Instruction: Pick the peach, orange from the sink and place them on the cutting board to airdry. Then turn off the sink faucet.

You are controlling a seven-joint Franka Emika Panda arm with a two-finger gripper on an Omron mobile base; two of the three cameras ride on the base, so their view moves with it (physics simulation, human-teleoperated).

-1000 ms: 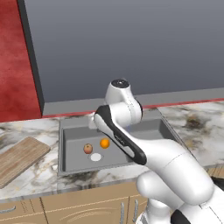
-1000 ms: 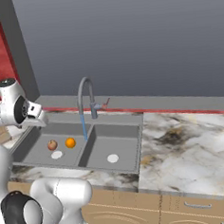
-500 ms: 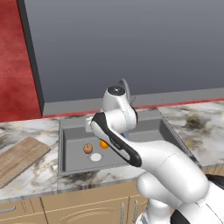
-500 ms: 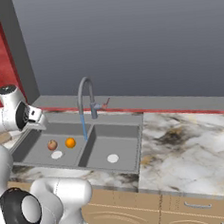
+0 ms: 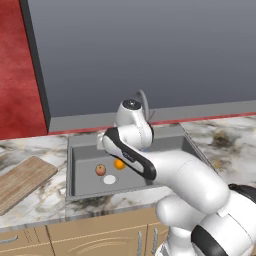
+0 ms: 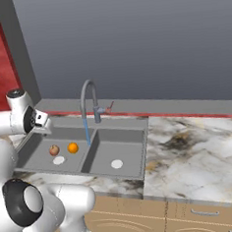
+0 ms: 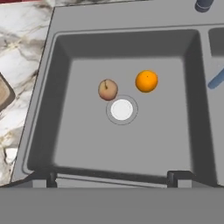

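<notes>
The peach (image 7: 107,89) and the orange (image 7: 146,81) lie side by side on the floor of the sink's (image 7: 49,96) left basin, just beyond its round white drain (image 7: 121,110). My gripper (image 7: 113,178) hangs open above the basin's near edge, with nothing between its fingertips (image 7: 178,176). In the right base view the gripper (image 6: 45,124) hovers over the left rim, above the peach (image 6: 53,150) and the orange (image 6: 72,148). The sink faucet (image 6: 88,98) pours a blue stream (image 6: 87,132). The cutting board (image 5: 22,182) lies on the counter to the left of the sink (image 5: 70,150).
The right basin holds just its white drain (image 6: 117,163). Marble counter (image 6: 199,151) stretches to the right of the sink. A grey wall panel (image 6: 132,42) rises behind the faucet, with red wall (image 5: 17,65) at the left.
My arm has sunk a little and shifted left toward the left basin. The fruits have stayed put and the water keeps running.
</notes>
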